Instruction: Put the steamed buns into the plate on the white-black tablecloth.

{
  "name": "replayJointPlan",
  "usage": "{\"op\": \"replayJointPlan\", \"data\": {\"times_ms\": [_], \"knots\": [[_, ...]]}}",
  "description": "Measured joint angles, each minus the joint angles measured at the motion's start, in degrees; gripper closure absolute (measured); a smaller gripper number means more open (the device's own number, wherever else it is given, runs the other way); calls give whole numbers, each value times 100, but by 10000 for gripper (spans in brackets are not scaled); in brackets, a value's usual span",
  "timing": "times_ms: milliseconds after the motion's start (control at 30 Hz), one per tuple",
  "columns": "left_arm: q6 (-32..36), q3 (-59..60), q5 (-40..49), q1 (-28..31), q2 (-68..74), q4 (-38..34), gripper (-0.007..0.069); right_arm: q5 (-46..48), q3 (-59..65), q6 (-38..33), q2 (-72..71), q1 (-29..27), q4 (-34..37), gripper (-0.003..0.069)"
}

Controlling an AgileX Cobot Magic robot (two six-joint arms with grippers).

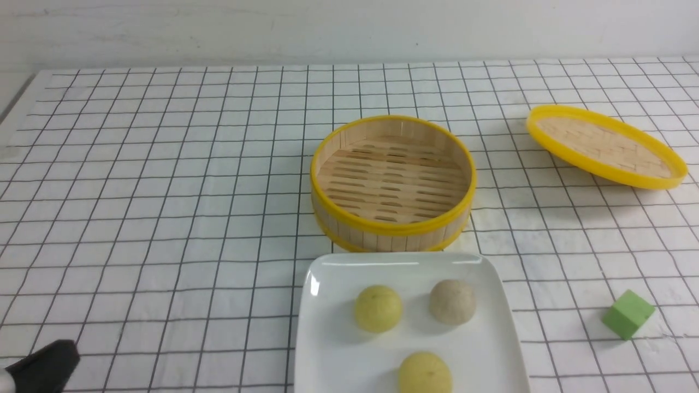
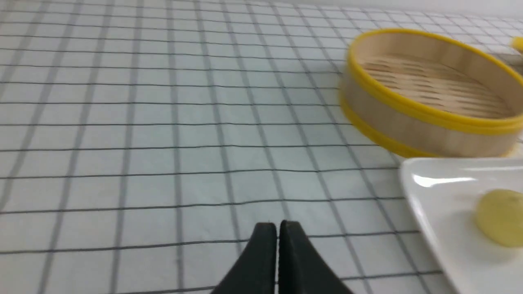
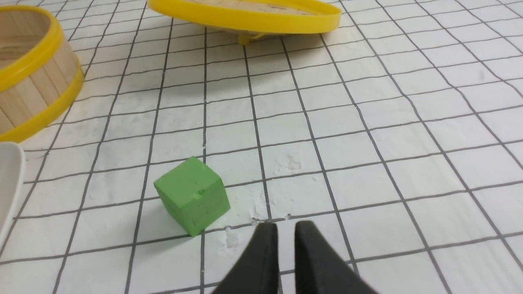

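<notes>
Three steamed buns lie on the white plate point(image 1: 327, 305) at the front of the white-black tablecloth point(image 1: 164, 191): a yellow-green bun point(image 1: 378, 308), a beige-grey bun point(image 1: 452, 301) and a second yellow-green bun point(image 1: 425, 373). My left gripper point(image 2: 278, 225) is shut and empty over bare cloth, left of the plate point(image 2: 425, 192); one yellow-green bun point(image 2: 501, 217) shows there. Its black tip point(image 1: 46, 365) shows at the front left. My right gripper point(image 3: 286, 225) is shut and empty, close beside the green cube; it is out of the front view.
An empty bamboo steamer basket point(image 1: 393, 183) stands just behind the plate. Its yellow-rimmed lid point(image 1: 605, 145) lies tilted at the back right. A green cube point(image 1: 628, 314) sits right of the plate, and shows in the right wrist view point(image 3: 191, 195).
</notes>
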Motion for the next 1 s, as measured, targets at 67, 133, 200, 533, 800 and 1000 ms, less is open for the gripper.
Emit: {"op": "replayJointPlan", "data": {"times_ms": [67, 133, 200, 533, 800, 1000], "knots": [[142, 295, -21, 710, -295, -65, 589, 0, 0, 0, 0, 0, 0, 569], [161, 394, -23, 981, -374, -80, 589, 0, 0, 0, 0, 0, 0, 568], [199, 663, -10, 1379, -658, -80, 588, 0, 0, 0, 0, 0, 0, 563], [240, 818, 155, 955, -735, -35, 578, 0, 0, 0, 0, 0, 0, 558], [240, 812, 209, 955, -735, -35, 571, 0, 0, 0, 0, 0, 0, 554], [240, 807, 216, 955, -735, -35, 568, 0, -5, 0, 0, 0, 0, 545]]}}
